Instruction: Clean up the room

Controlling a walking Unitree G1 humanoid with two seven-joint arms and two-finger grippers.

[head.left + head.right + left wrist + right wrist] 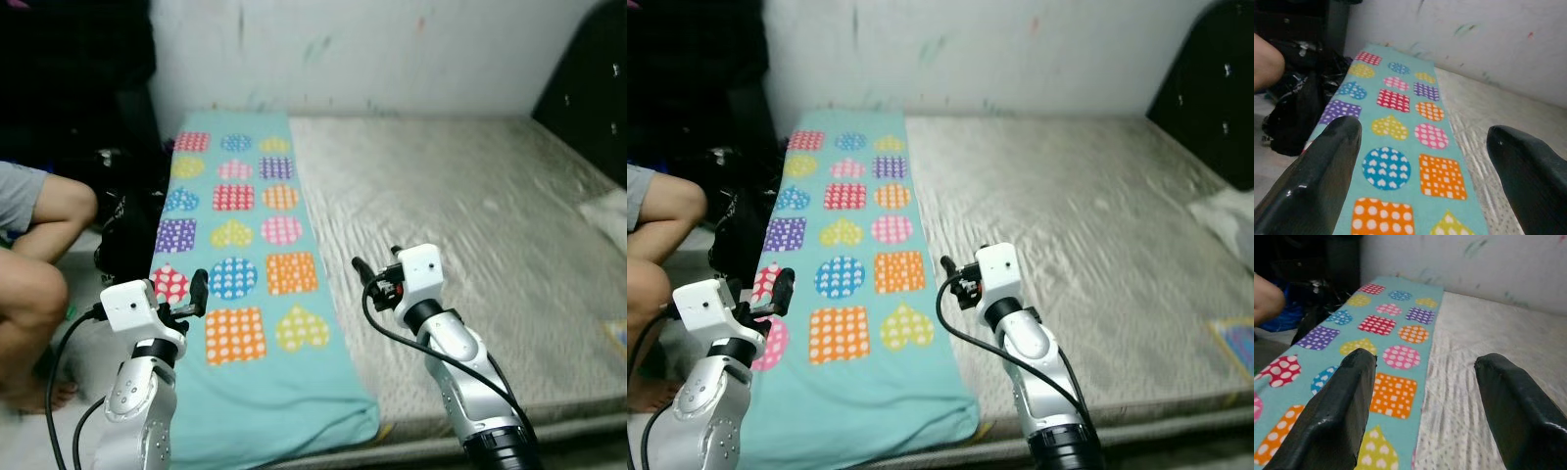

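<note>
A long teal blanket [245,245] printed with dotted hearts, squares and circles lies flat along the left strip of a bare grey mattress [470,225]. Its near end hangs over the bed's front edge. My left gripper [194,294] is raised over the blanket's near left part, and its fingers [1317,171] stand wide apart with nothing between them. My right gripper [370,276] hovers above the mattress just right of the blanket's edge. It is open and empty too, with the blanket's border showing between its fingers [1342,406].
A person sits at the left; a bent knee [59,206] is close to my left arm. A black bag [127,235] lies on the floor beside the bed. A dark headboard [588,88] and a white pillow [609,211] are at the right.
</note>
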